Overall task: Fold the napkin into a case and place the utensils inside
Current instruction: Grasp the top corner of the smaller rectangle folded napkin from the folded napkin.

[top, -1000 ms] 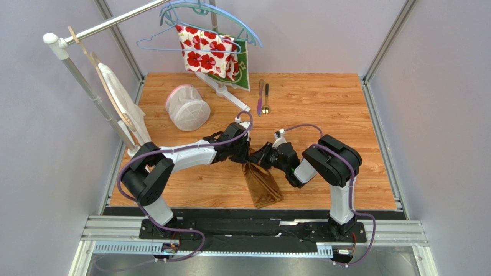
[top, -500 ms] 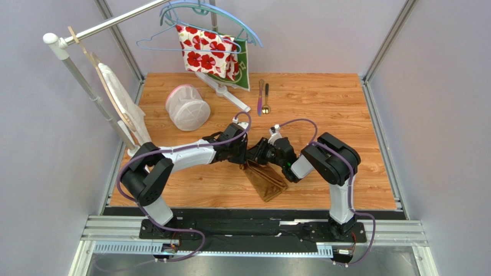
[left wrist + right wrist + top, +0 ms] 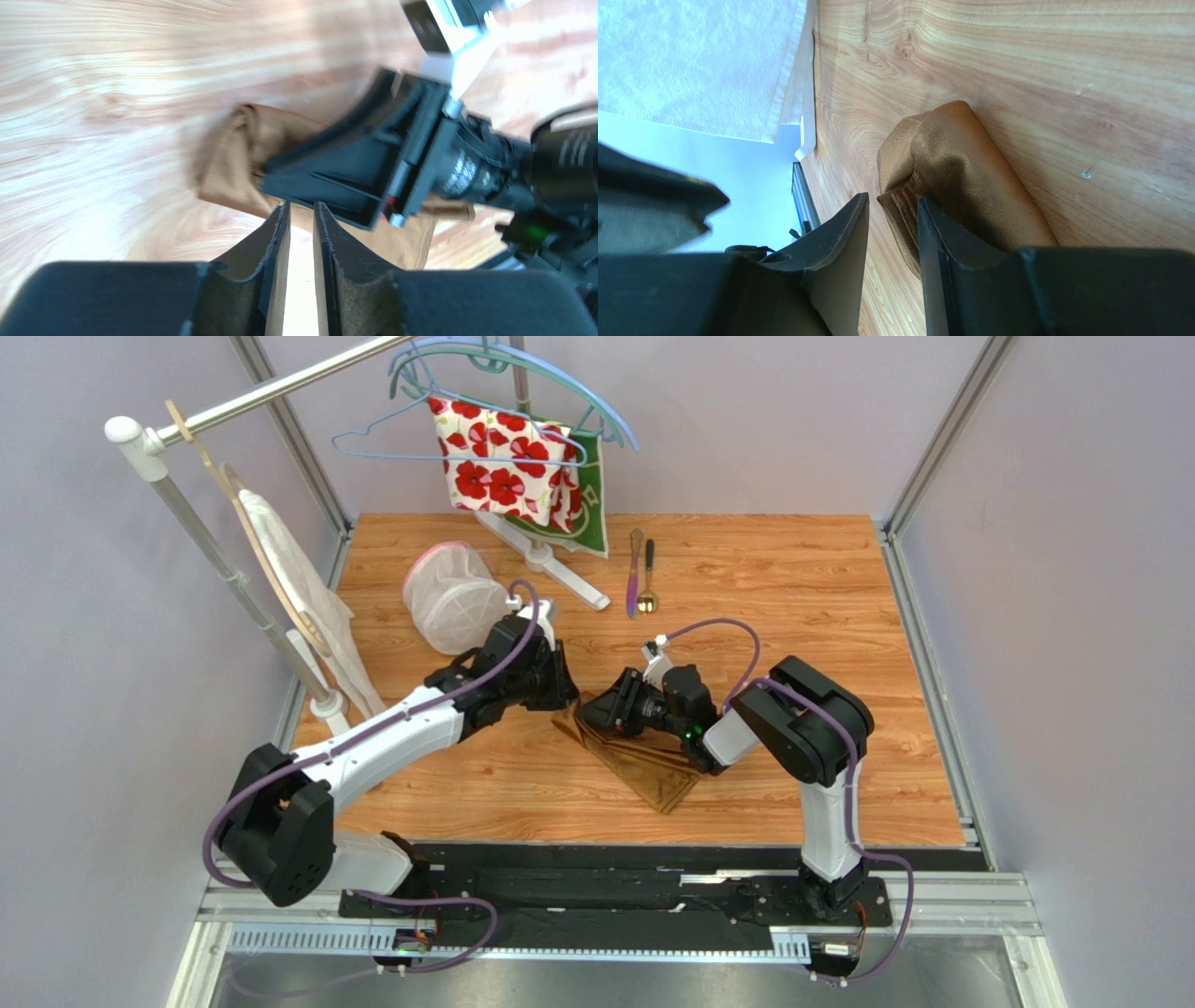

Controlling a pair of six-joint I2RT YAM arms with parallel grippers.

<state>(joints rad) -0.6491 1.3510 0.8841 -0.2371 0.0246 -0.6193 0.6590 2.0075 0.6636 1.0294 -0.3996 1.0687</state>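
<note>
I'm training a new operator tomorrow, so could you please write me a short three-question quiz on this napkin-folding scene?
1. True or false: the utensils already lie inside the napkin.
2. Multiple choice: whose fingers have the napkin's hem between them? A left; B right; C both.
3. Short answer: what round thing stands on the table to the left of the utensils in the top view?

Key
1. False. They lie side by side at the far side of the table, apart from the napkin.
2. B, the right gripper.
3. A white mesh basket.
</note>
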